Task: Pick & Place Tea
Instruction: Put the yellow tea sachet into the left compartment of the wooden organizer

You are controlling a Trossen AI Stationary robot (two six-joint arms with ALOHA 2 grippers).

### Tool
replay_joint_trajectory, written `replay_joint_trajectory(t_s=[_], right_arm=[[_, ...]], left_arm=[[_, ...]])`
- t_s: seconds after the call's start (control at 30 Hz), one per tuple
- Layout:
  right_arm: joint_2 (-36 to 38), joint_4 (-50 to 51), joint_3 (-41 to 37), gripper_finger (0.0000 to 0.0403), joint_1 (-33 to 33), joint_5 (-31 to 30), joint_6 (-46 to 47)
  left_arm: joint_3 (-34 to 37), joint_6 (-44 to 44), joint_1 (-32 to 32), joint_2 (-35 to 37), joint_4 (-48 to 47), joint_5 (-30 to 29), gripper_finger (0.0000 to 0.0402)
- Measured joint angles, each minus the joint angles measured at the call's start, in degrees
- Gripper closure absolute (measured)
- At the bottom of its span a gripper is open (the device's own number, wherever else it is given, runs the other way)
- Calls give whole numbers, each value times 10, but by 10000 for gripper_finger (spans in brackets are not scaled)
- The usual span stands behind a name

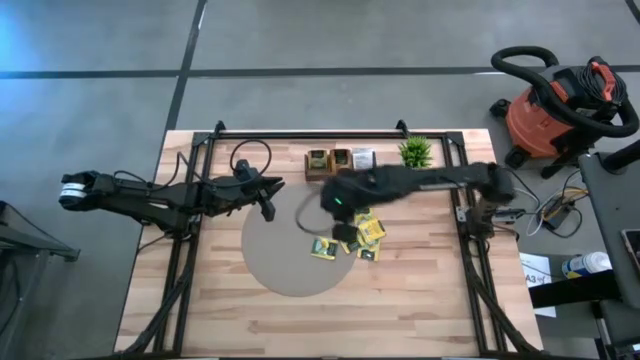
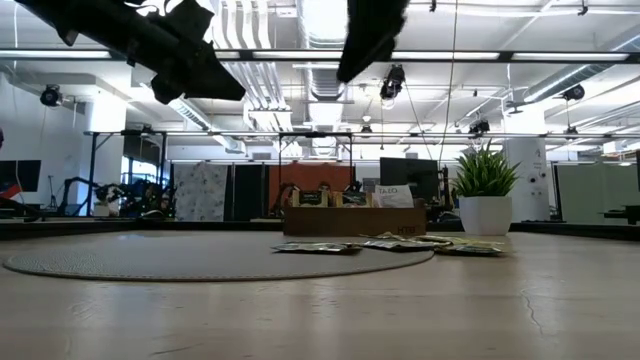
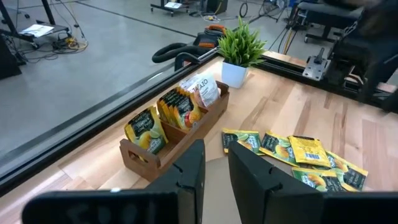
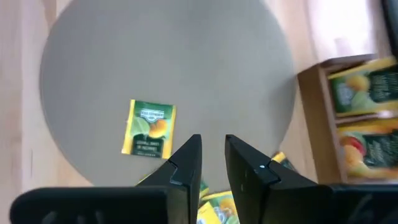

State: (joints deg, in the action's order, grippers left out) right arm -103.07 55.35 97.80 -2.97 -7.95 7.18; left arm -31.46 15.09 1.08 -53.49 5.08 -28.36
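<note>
Several flat yellow-green tea sachets [image 1: 365, 233] lie in a loose pile on the wood at the round grey mat's right rim. One sachet [image 4: 149, 127] lies apart, flat on the mat. More sachets stand upright in the brown wooden tray [image 1: 340, 160] by the far edge. My right gripper [image 4: 212, 146] hovers above the mat's right part, beside the pile, pointing down, with a narrow gap between its fingers and nothing in it. My left gripper [image 3: 215, 155] waits in the air over the mat's far left rim [image 1: 270, 203], slightly open and holding nothing.
A small green potted plant [image 1: 416, 152] stands right of the tray at the far edge. The grey mat [image 1: 285, 255] covers the table's middle; bare wood lies near and to both sides. Black frame rails run along the table's left, right and far edges.
</note>
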Motion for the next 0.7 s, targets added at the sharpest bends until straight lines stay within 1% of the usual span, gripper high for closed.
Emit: replay_joint_trajectory(t_s=[0.13,0.23,0.43,0.57,0.7], right_arm=[[86,-48,-90,335,-65,-96,68],[146,-78,-159,335,-104,-133,135],[226,-99,-258,338,-156,-153,256],[248,-106,-297,339,-179,-165,305],[252,-140,-326,339,-191,-166,331]], left_arm=[[0,0,0,0,0,0,335],[0,0,0,0,0,0,335],[0,0,0,0,0,0,335],[0,0,0,0,-1,0,335],[0,0,0,0,-1,0,335]])
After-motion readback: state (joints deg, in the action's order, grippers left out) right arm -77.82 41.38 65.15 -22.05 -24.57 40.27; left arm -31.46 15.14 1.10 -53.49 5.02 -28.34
